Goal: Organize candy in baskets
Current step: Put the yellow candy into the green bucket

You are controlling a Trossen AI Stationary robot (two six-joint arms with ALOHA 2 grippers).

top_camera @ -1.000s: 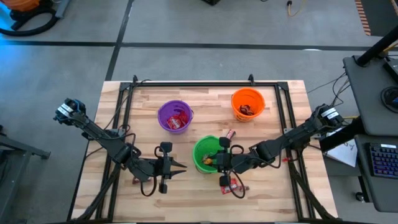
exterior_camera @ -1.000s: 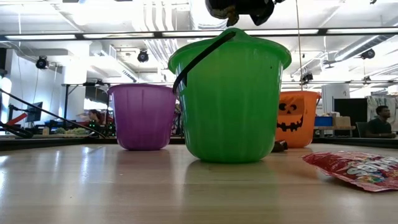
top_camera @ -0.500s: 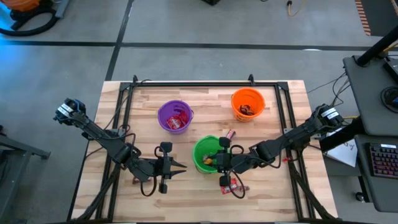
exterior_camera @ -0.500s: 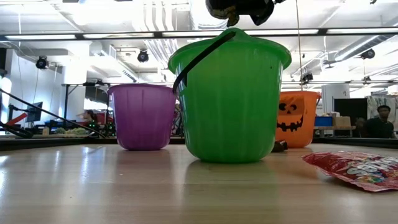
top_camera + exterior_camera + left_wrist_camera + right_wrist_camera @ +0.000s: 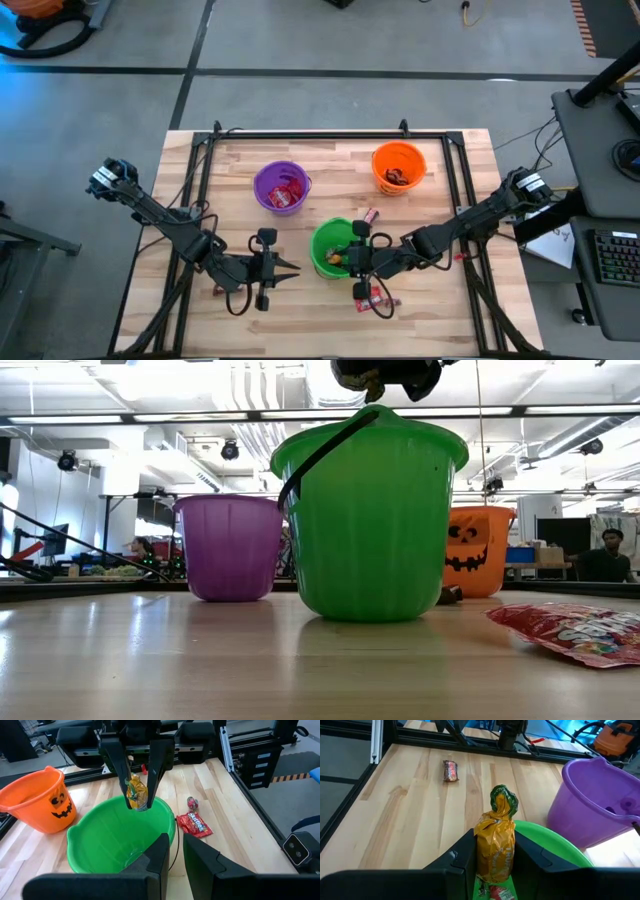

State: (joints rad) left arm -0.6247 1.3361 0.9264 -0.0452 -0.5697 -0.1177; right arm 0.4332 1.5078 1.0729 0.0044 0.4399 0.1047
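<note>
The green basket (image 5: 331,247) stands at the table's middle near side, the purple basket (image 5: 280,187) and the orange basket (image 5: 399,167) farther back. My right gripper (image 5: 494,847) hovers over the green basket's rim (image 5: 547,839), shut on a gold-wrapped candy with a green top (image 5: 495,837). A red candy (image 5: 498,893) lies inside the green basket. My left gripper (image 5: 176,845) waits slightly open, left of the green basket (image 5: 117,837), touching nothing. A red packet (image 5: 575,632) and a small red piece (image 5: 192,802) lie on the table. My right gripper pinches the gold candy by its lower body (image 5: 492,857) between the two fingers (image 5: 465,857). Seen from the left wrist, the fingers (image 5: 118,767) point down from above. The candy is lifted clear above the green basket's opening, its green twisted top (image 5: 501,799) sticking out past the fingertips.
A dark brown bar (image 5: 450,770) lies on the wood toward the table's left side. Candy shows inside the purple basket (image 5: 287,190) and the orange basket (image 5: 397,177). A black frame (image 5: 310,133) runs round the table top. People sit in the room behind (image 5: 605,555).
</note>
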